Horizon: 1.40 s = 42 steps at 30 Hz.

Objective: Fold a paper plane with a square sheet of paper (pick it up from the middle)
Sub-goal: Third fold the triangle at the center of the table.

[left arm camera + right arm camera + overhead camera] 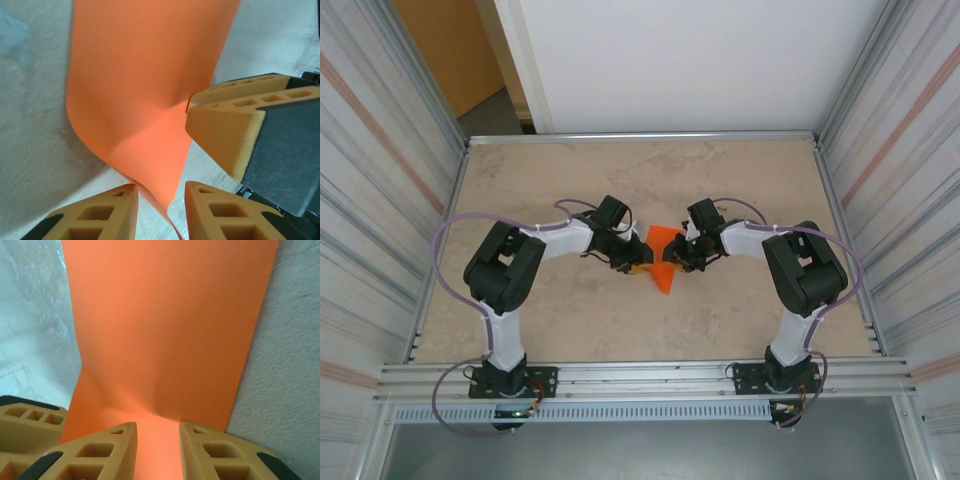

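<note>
One orange sheet of paper (663,262) sits near the middle of the table (570,330), partly bent up off the surface. We find it right between the left gripper (637,266) and the right gripper (681,257), which meet over it from either side. From the left wrist, the sheet (145,90) curves down and narrows to a strip running edge-on between the left gripper's fingers (95,215). Those fingers stand a little apart, with a gap on each side of the strip, so they are slightly open around the paper. One finger (225,135) of the right gripper touches the sheet's right edge there. From the right wrist, the sheet (170,330) spreads face-on ahead and passes between that gripper's fingers (220,455), likewise a little apart. Both arms reach inward from the table's near edge.
</note>
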Tool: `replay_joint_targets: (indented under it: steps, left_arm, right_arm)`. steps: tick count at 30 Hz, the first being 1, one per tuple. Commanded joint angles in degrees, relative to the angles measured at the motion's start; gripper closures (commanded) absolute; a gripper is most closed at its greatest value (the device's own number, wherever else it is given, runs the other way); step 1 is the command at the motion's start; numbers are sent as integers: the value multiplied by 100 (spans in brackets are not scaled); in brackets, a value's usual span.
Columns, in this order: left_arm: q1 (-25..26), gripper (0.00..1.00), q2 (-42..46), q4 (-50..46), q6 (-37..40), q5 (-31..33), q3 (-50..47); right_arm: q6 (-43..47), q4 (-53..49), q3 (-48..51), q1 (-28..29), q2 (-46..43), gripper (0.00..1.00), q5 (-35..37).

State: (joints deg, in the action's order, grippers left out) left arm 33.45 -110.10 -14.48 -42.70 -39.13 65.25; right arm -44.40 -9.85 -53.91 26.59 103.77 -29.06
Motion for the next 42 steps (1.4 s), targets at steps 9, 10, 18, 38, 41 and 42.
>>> replay_joint_targets:
  steps: [9,10,18,38,41,42]
  left_arm:
    - [-202,66,-187,-382,95,-411,235]
    - [-198,65,-182,-397,88,-406,219]
    - [-214,68,-372,-418,237,-554,383]
    - [-426,77,-877,-591,604,-829,908]
    - [-418,84,-867,-591,596,-852,873]
    - [-419,87,-852,-599,596,-860,867]
  right_arm:
    - [70,-239,172,-17,47,70,281]
    - [66,-246,173,-22,49,70,278]
    - [121,-133,141,-17,25,70,252]
    - [383,214,331,-13,-222,66,253]
    - [502,190,329,-13,-367,65,319]
    - [556,210,336,-13,-439,64,343]
